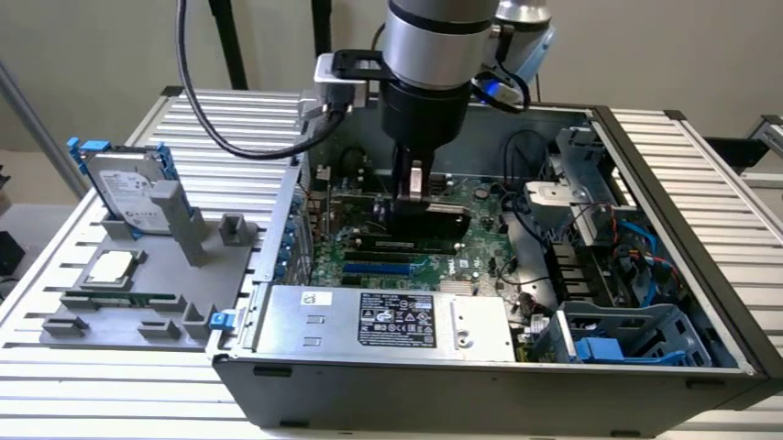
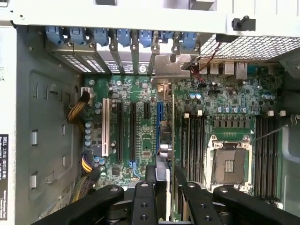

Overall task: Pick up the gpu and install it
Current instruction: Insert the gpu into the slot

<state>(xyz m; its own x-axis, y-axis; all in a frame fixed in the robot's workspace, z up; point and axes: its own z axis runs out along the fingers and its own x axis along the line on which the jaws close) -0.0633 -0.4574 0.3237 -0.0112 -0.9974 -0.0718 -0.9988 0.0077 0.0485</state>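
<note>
Jaws: closed on the gpu (image 1: 431, 220), pinching its upper edge.
Gpu: upright beneath the jaws, edge-down over the motherboard (image 1: 483, 249) slots, apparently lined up for seating.

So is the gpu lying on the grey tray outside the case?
No, the gripper holds the gpu inside the case, over the motherboard.

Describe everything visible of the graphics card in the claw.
The thin, flat black graphics card stands upright on edge inside the open grey metal computer case, low over the green motherboard. The black claw grips its upper edge from above. Whether it sits in a slot cannot be told.
</note>
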